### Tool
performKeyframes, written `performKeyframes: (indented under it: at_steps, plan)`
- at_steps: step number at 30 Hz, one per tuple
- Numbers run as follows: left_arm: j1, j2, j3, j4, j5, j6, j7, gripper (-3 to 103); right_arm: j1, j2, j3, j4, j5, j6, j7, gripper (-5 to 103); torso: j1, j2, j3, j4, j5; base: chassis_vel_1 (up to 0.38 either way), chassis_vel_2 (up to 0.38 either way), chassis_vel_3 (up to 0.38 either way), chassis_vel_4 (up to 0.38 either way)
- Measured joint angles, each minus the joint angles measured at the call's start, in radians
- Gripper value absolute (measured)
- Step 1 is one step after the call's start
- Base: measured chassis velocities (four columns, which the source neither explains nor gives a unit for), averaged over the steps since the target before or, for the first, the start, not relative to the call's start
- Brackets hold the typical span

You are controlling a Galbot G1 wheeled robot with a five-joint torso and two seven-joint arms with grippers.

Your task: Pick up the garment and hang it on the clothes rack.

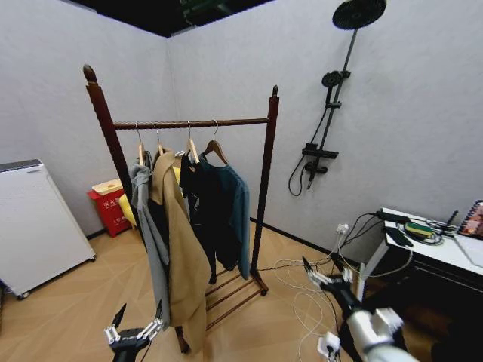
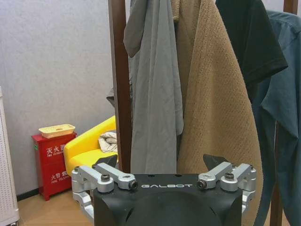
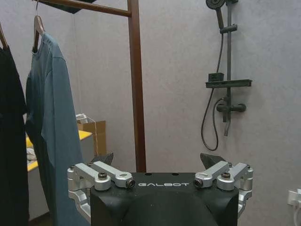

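1. The dark teal-blue long-sleeved garment of soft cloth hangs at centre frame in the head view, on a wooden hanger with a metal hook set over the horizontal bar of the tall reddish-brown wooden clothes rack. It is the rightmost item, nearest the right-hand post.
2. Orientation: the garment's long axis runs vertically, collar at the bar and hem toward the slatted bottom shelf; the hanger lies roughly crosswise to the bar, so one flat side faces the right post.
3. The left gripper, lower left of the head view, is released and carries nothing; the left wrist view places it low before the long tan coat and the grey jacket.
4. The right gripper, lower right of the head view, is likewise spread and empty, well apart from the rack.
5. Judgement, risk one: the garments hang packed together, with a black top touching the teal one; a reach from the left could close on the wrong cloth.
6. Judgement, risk two: a grasp on soft cloth alone could slide the garment off its hanger, and a sideways pull could drag the neighbouring hooks along the bar.
7. Judgement, risk three: loose cables on the floor lie beneath the right arm and could snag the base.
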Motion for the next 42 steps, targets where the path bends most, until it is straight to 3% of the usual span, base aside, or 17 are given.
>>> performKeyframes:
  at_steps: [1, 3, 42]
  plan:
    - [0.0, 0.0, 0.0, 0.0, 0.0, 0.0, 0.0, 100, -0.047, 0.035, 0.002, -0.01, -0.041, 0.056, 0.001, 100, 0.0, 0.0, 0.0, 0.0004, 0.0003, 0.0, 0.0, 0.0, 0.0]
    - [0.0, 0.0, 0.0, 0.0, 0.0, 0.0, 0.0, 100, -0.059, 0.047, -0.002, -0.012, -0.053, 0.075, 0.006, 100, 0.0, 0.0, 0.0, 0.0004, 0.0001, 0.0, 0.0, 0.0, 0.0]
    - [0.0, 0.0, 0.0, 0.0, 0.0, 0.0, 0.0, 100, -0.037, 0.043, -0.014, -0.02, -0.048, 0.069, 0.012, 100, -0.005, -0.012, -0.005, 0.0003, 0.0003, -0.003, -0.001, -0.002, -0.003]
